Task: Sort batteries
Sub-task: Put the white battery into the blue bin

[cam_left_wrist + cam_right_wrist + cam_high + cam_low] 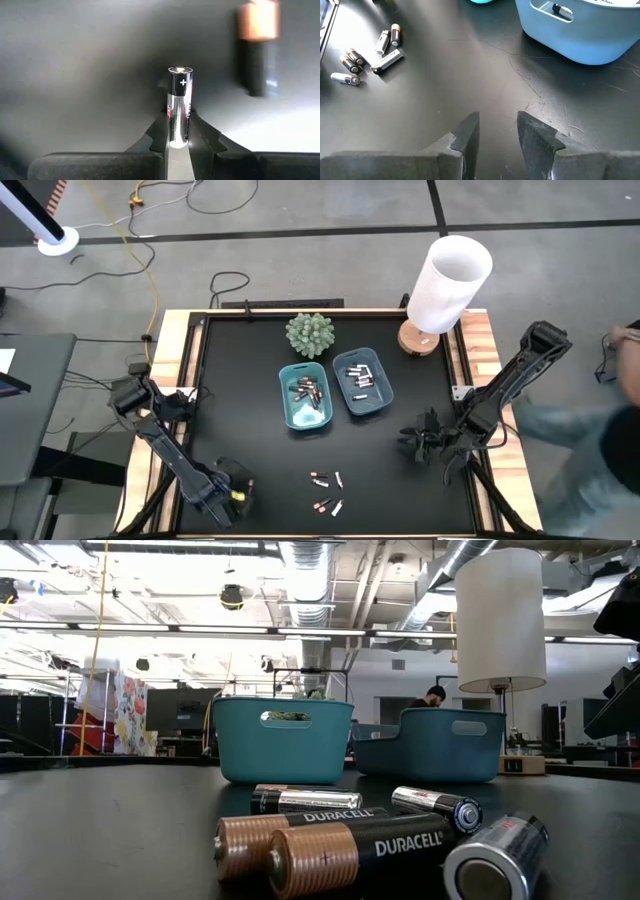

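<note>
Fig.: left tool [178, 131] clamped tight on one silver-black battery [179, 107] near table's front-left, gripped mid-body for carrying to a tray [305, 397]. Right tool [497, 131] idle, part-open, empty. Loose batteries [327, 491] lie front-centre.

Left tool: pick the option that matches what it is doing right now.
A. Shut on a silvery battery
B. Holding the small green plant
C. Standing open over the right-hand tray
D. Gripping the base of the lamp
A: in the left wrist view the left tool has both fingers pressed against a silvery battery with a dark plus-marked end, and from overhead it sits at the table's near left corner.
</note>
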`<state>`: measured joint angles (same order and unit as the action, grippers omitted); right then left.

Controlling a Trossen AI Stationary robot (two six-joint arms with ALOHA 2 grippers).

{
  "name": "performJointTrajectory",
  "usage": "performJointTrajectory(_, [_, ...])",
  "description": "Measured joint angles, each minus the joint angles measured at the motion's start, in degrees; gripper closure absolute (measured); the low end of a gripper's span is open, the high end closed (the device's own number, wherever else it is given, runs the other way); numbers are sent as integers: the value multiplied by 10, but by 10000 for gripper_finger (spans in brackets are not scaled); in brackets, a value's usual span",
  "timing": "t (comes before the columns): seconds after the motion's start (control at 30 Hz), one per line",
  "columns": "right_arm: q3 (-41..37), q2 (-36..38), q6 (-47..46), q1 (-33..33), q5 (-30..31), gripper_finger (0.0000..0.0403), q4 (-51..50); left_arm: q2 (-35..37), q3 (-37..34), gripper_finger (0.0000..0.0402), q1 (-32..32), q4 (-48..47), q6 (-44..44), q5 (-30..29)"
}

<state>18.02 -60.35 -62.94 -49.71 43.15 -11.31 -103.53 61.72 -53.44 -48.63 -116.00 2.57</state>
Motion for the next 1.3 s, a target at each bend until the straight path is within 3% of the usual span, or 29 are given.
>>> performJointTrajectory(0.23, [0, 0, 0, 1, 0, 253, 2, 69, 0, 365, 5, -116, -34, -68])
performJointTrajectory(0.47, [0, 0, 0, 14, 0, 253, 2, 128, -1, 356, 54, -169, 6, -232])
performJointTrajectory(0.67, [0, 0, 0, 27, 0, 253, 2, 144, -1, 362, 183, -92, 233, -298])
performJointTrajectory(0.97, [0, 0, 4, 34, 0, 253, 2, 145, 60, 362, 390, 140, 652, -306])
performJointTrajectory(1.1, [0, 0, 5, 34, 0, 253, 2, 137, 96, 362, 457, 204, 760, -298])
performJointTrajectory(1.3, [0, 0, 6, 33, 0, 253, 0, 62, 159, 362, 537, 275, 851, -223])
